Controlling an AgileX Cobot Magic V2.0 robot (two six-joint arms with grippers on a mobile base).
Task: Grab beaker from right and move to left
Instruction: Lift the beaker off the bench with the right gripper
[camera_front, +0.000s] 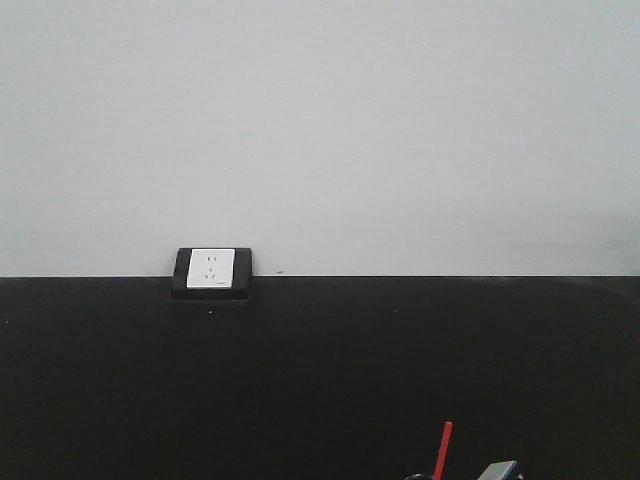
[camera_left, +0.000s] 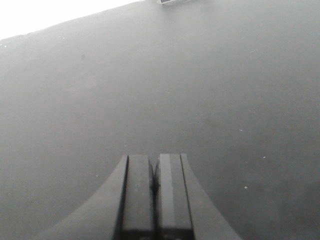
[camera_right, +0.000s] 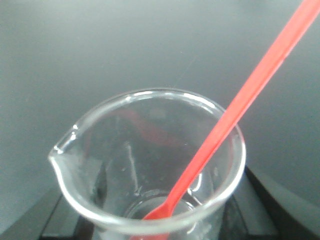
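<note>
**A:** Where is the beaker (camera_right: 125, 165)?

**B:** Take the socket (camera_front: 212, 269) at the back of the table (camera_front: 300, 380) as the mark. In the front view the beaker is low and to the right of the socket, at the very bottom edge and well apart from it. Only its red rod (camera_front: 443, 449) shows clearly there, leaning slightly to the right.

**A:** And the right tool (camera_right: 160, 227)?

**B:** It is clamped on the beaker. In its wrist view the dark fingers (camera_right: 265, 202) sit against the glass on both sides, low on the wall. The pouring lip (camera_right: 62, 147) points left in that view. The rod crosses the rim at the right, with its flat end down near the bottom of the glass.

**A:** Is the beaker resting on the table?

**B:** I cannot tell, because its base is hidden.

**A:** And the left tool (camera_left: 155, 175)?

**B:** Its two fingers are pressed together over the dark table. A sliver of what looks like the socket shows far ahead of it, at the top edge of its wrist view.
</note>
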